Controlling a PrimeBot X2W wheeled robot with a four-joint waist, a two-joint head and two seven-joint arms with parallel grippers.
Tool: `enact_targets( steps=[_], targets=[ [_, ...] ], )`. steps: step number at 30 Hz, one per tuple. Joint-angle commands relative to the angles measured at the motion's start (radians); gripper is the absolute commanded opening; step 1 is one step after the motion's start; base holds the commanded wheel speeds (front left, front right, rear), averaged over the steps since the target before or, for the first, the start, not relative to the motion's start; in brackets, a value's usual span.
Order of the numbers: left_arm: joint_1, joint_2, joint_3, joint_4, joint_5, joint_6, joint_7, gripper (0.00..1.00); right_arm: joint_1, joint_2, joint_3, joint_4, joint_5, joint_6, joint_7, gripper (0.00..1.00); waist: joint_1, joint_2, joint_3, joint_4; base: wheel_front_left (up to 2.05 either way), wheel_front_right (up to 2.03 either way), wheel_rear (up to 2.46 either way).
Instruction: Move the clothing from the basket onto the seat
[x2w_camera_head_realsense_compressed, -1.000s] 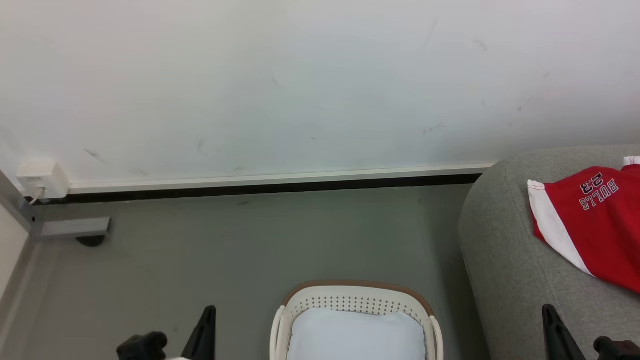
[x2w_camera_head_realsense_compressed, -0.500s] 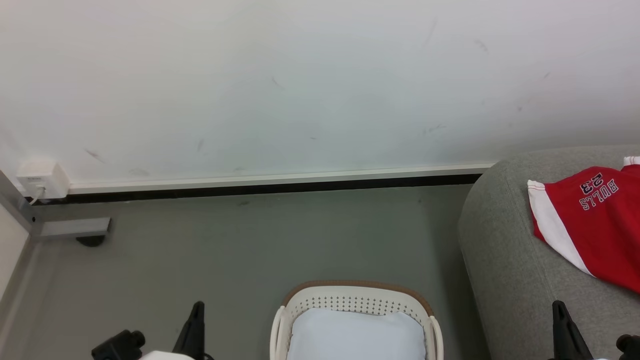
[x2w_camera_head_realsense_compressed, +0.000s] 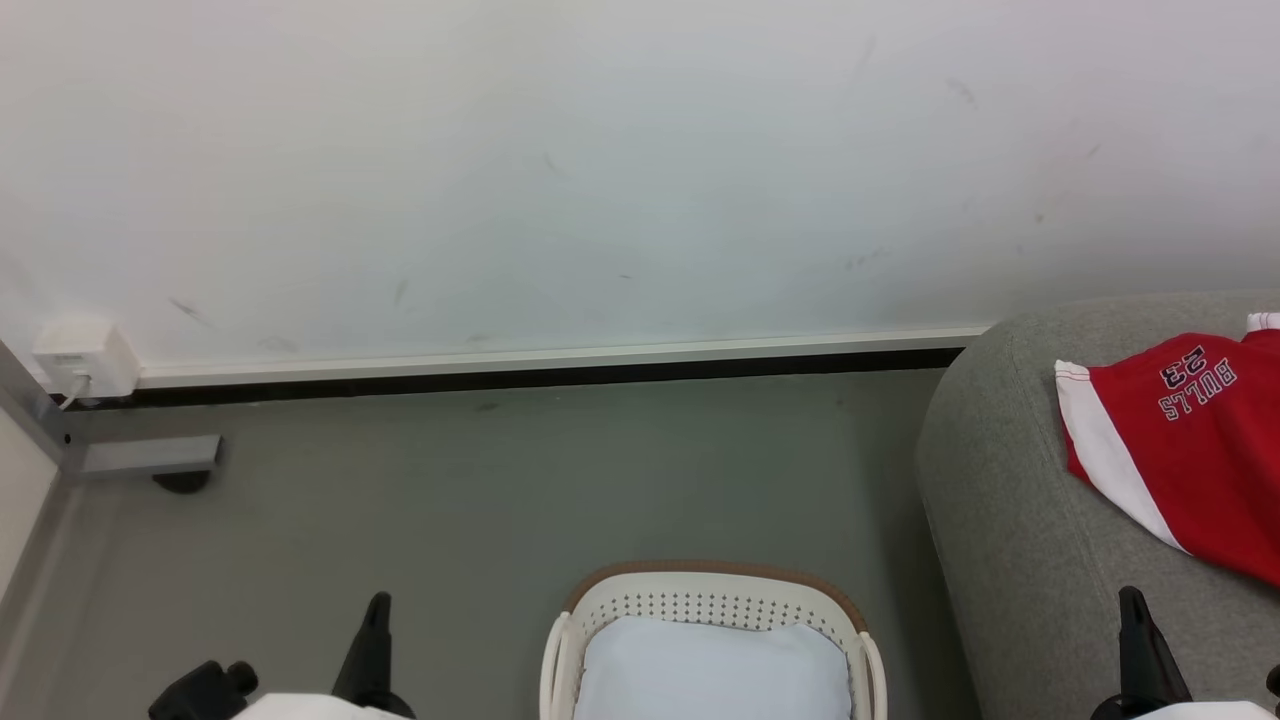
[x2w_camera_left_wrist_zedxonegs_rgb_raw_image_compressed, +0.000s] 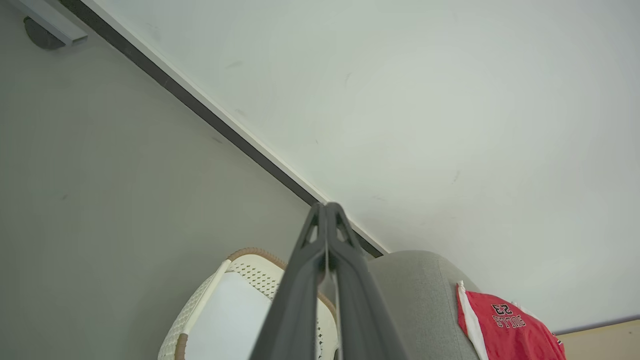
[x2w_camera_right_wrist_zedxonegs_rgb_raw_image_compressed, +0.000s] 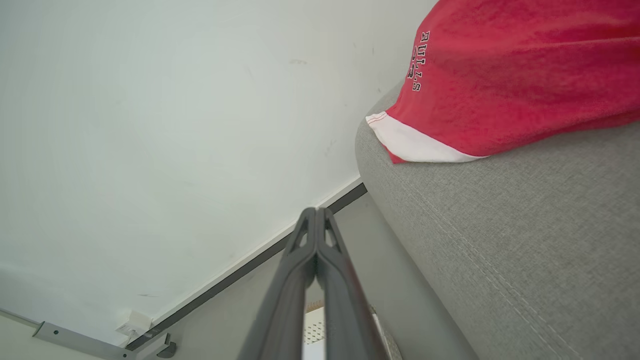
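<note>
The red shorts (x2w_camera_head_realsense_compressed: 1180, 440) with white trim and a small "BULLS 23" print lie on the grey seat (x2w_camera_head_realsense_compressed: 1000, 520) at the right; they also show in the left wrist view (x2w_camera_left_wrist_zedxonegs_rgb_raw_image_compressed: 505, 330) and the right wrist view (x2w_camera_right_wrist_zedxonegs_rgb_raw_image_compressed: 500, 80). The cream basket (x2w_camera_head_realsense_compressed: 710, 600) with its brown rim stands on the floor at bottom centre, showing a pale bottom and no red cloth in the part visible. My left gripper (x2w_camera_head_realsense_compressed: 372, 612) is at the lower left, shut and empty (x2w_camera_left_wrist_zedxonegs_rgb_raw_image_compressed: 326, 206). My right gripper (x2w_camera_head_realsense_compressed: 1130, 600) sits over the seat's front, shut and empty (x2w_camera_right_wrist_zedxonegs_rgb_raw_image_compressed: 316, 210). The jersey is out of view.
A white wall with a dark baseboard (x2w_camera_head_realsense_compressed: 540, 375) runs behind the grey floor. A white power adapter (x2w_camera_head_realsense_compressed: 85, 355) and a metal bracket (x2w_camera_head_realsense_compressed: 150, 455) sit at the far left. The seat's seam (x2w_camera_right_wrist_zedxonegs_rgb_raw_image_compressed: 470, 265) runs close to my right fingers.
Both grippers have moved slightly apart, the left one sliding left and the right one sliding right. Basket, shorts and seat have not moved.
</note>
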Motion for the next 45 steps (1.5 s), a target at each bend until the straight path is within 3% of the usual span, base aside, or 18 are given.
enact_targets(
  steps=[1, 45],
  targets=[
    [-0.024, 0.005, 0.011, -0.017, -0.039, -0.006, 0.006, 0.0, -0.024, -0.011, -0.004, -0.018, 0.034, -0.001, 0.007, 0.0, 0.0, 0.0, 0.0, 0.0, 0.0, 0.0, 0.0],
    [-0.037, 0.008, 0.095, -0.064, -0.475, -0.026, 0.126, 0.0, -0.049, -0.016, -0.021, -0.064, 0.541, -0.002, 0.129, 0.0, 0.0, 0.0, -0.001, 0.0, 0.0, 0.0, 0.0]
  ],
)
